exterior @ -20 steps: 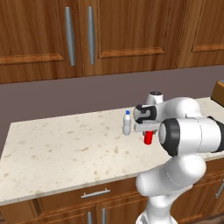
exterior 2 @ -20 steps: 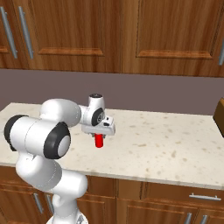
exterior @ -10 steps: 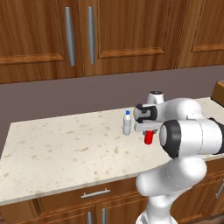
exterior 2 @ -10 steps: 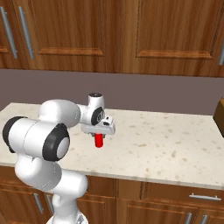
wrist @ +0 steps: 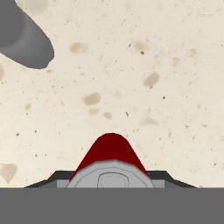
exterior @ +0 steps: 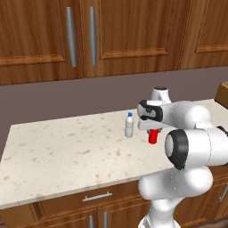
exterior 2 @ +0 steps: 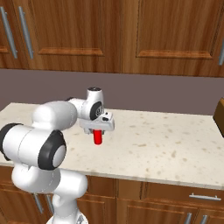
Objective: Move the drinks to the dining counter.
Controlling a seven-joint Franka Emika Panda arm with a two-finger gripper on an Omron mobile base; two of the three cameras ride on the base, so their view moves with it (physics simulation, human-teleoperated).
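Gripper points straight down over the speckled stone counter; jaws closed on the top of the red can, which hangs upright below the hand; in the right base view the can sits under the white hand, whether its base touches the stone cannot be told; hand view looks down on the can's grey lid and red side between the finger tips; water bottle with blue cap stands upright on the counter just beside the can, toward the arm's left, apart from it; wooden cabinet doors above, drawer below the counter edge.
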